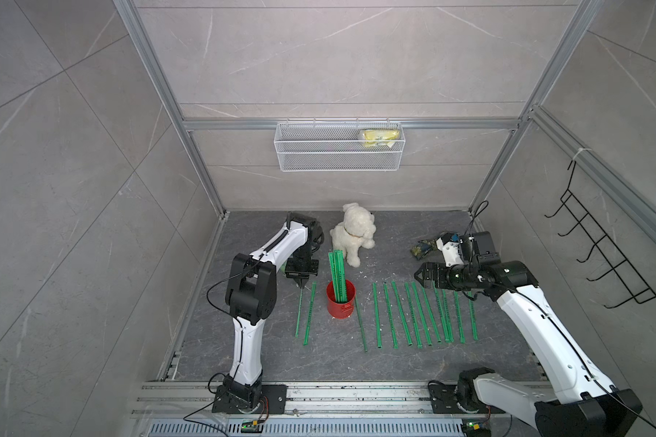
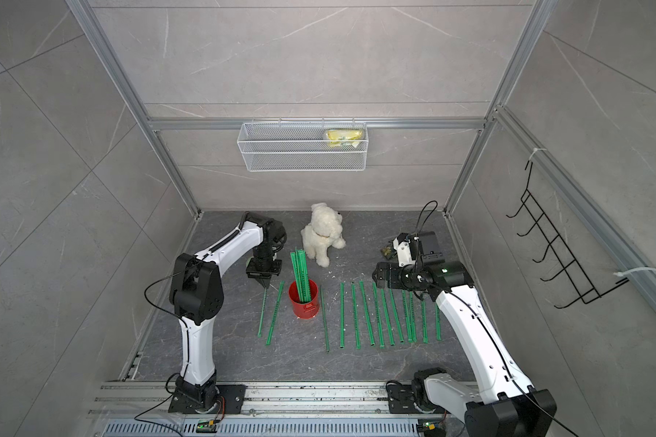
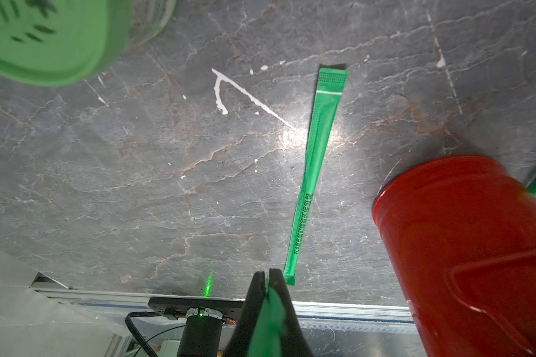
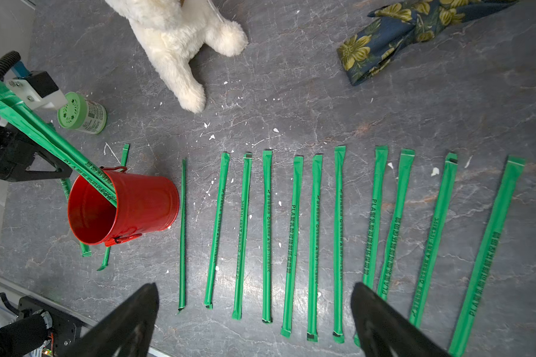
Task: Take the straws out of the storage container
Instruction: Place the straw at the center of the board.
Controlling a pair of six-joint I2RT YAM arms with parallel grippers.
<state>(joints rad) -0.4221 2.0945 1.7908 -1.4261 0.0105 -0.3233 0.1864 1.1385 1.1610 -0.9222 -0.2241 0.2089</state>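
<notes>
— Where does the storage container stand?
— Upright on the table, left of the middle, its mouth open. A few straws stand in it, leaning back over the rim toward the plush dog.
— And the room around it?
— Tight at the sides. One straw lies just beside it on the right. Beyond that is a row of them, parallel and mostly apart, with two near the right end crowding together. On the can's left one straw lies flat, and next to it is the one the left pincer has clenched by its far end.
— The other arm?
— The right pincer hangs released, jaws wide, above the far ends of the row.
— Open ground?
— A bare strip of table runs between the straws' near ends and the front rail. Another lies behind the row, between the dog and a flowered cloth. The left straws lie well in from the table's left edge.
— Other containers?
— A green-lidded jar sits behind the left pincer, and its contents cannot be made out. A wire basket on the back wall holds a yellow packet at its right end.
</notes>
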